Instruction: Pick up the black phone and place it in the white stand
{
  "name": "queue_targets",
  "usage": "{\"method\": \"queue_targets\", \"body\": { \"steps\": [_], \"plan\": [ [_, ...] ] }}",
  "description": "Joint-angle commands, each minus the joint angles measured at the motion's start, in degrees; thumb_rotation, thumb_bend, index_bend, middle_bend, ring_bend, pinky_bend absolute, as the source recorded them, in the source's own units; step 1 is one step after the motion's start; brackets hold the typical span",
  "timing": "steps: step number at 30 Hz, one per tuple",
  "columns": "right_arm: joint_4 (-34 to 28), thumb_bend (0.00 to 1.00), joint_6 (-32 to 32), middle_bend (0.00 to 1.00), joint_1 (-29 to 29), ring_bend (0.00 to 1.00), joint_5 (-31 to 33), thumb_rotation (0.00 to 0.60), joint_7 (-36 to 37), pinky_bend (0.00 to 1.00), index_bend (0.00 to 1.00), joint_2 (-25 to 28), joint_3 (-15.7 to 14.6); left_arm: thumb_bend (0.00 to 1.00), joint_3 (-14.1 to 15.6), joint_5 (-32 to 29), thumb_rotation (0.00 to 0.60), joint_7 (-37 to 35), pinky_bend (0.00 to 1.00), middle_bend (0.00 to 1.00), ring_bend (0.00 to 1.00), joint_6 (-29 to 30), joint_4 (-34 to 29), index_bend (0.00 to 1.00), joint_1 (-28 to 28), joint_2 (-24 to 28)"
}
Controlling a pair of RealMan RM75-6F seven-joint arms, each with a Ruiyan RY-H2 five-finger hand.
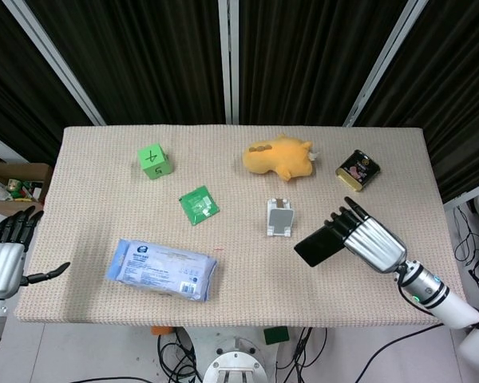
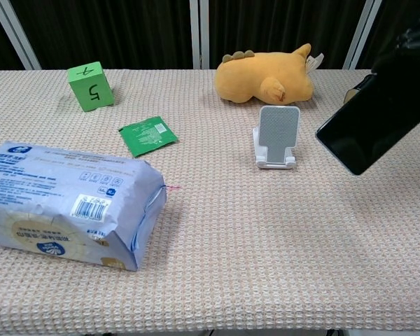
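The black phone (image 1: 317, 244) (image 2: 374, 126) is lifted off the table, tilted, and held by my right hand (image 1: 367, 237), whose fingers (image 2: 411, 38) wrap its far edge. It hangs to the right of the white stand (image 1: 280, 218) (image 2: 276, 137), which stands upright and empty near the table's middle. My left hand (image 1: 5, 254) hovers off the table's left edge with fingers apart and nothing in it.
A yellow plush toy (image 1: 280, 156) lies behind the stand. A dark tin (image 1: 358, 171) sits at the back right. A green cube (image 1: 153, 161), a green sachet (image 1: 199, 204) and a blue wipes pack (image 1: 163, 270) occupy the left half.
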Motion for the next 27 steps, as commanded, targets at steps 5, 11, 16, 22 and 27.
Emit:
{"method": "queue_targets", "body": {
  "steps": [5,11,16,22,27],
  "plan": [
    [4.97,0.72,-4.42,0.62,12.60,0.59,-13.69,0.600,-8.73,0.21,0.81,6.26,4.18,0.05,-0.25,-0.61,0.296,-0.17,0.09,0.01,0.00,-0.19,0.06,0.07,0.02,-0.01],
    [13.30,0.69,-7.75,0.60,21.11,0.59,-21.50,0.600,-5.10,0.21,0.77,5.05,2.42,0.05,-0.39,-0.92,0.300,-0.40,0.09,0.01,0.00,-0.51,0.33,0.07,-0.09,-0.09],
    [18.81,0.69,-8.11,0.59,24.58,0.59,-22.74,0.600,-2.19,0.18,0.76,1.32,1.33,0.05,-0.46,-1.32,0.303,-0.83,0.09,0.01,0.00,-0.83,0.84,0.07,-0.10,-0.14],
    [22.14,0.69,-8.51,0.59,26.67,0.59,-22.50,0.600,-1.46,0.15,0.75,-2.45,0.25,0.05,-0.57,-1.57,0.303,-1.34,0.09,0.01,0.00,-1.03,1.28,0.07,-0.13,-0.09],
    [22.78,0.68,-9.81,0.59,27.14,0.59,-21.07,0.600,-2.20,0.15,0.75,-4.80,-0.56,0.05,-0.52,-1.59,0.303,-1.75,0.09,0.01,0.00,-1.33,1.72,0.07,-0.22,-0.24]
  ]
}}
